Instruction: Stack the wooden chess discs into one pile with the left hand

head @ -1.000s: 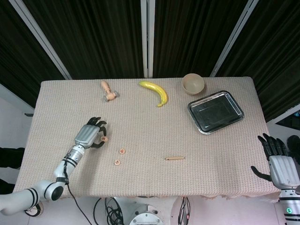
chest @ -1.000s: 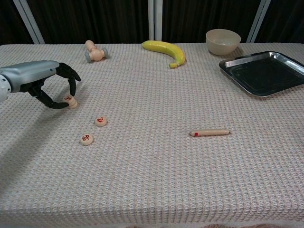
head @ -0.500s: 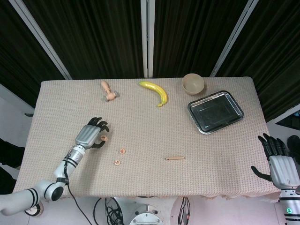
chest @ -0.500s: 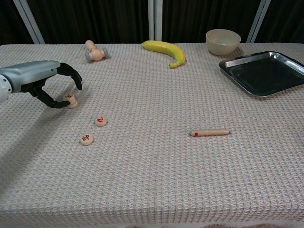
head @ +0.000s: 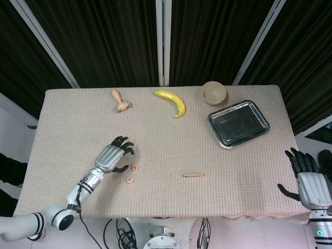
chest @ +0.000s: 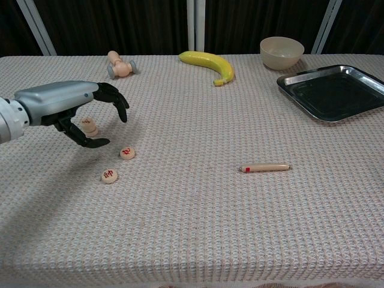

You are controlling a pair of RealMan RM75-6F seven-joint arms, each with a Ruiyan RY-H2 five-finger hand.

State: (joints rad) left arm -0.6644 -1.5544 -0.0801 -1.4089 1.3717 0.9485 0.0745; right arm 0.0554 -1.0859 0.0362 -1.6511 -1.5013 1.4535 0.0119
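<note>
A short pile of wooden chess discs [chest: 90,126] stands at the left of the table, between the fingers and thumb of my left hand [chest: 77,108]. The hand hovers over it with fingers apart and holds nothing. Two single discs with red marks lie to the right of the pile: one [chest: 127,152] close to the thumb tip, the other [chest: 109,176] nearer the front edge. From the head view the left hand [head: 112,157] hides the pile, and both loose discs [head: 135,167] [head: 129,180] show beside it. My right hand [head: 309,182] hangs open off the table's right front corner.
A banana [chest: 210,65], a beige bowl [chest: 281,52] and a small wooden toy [chest: 120,66] lie along the far edge. A metal tray [chest: 333,91] sits at the far right. A wooden stick with a red end [chest: 264,167] lies mid-table.
My left hand let go of the disc on the pile, opened its fingers, and shifted right toward the two loose discs. The right hand stayed put.
</note>
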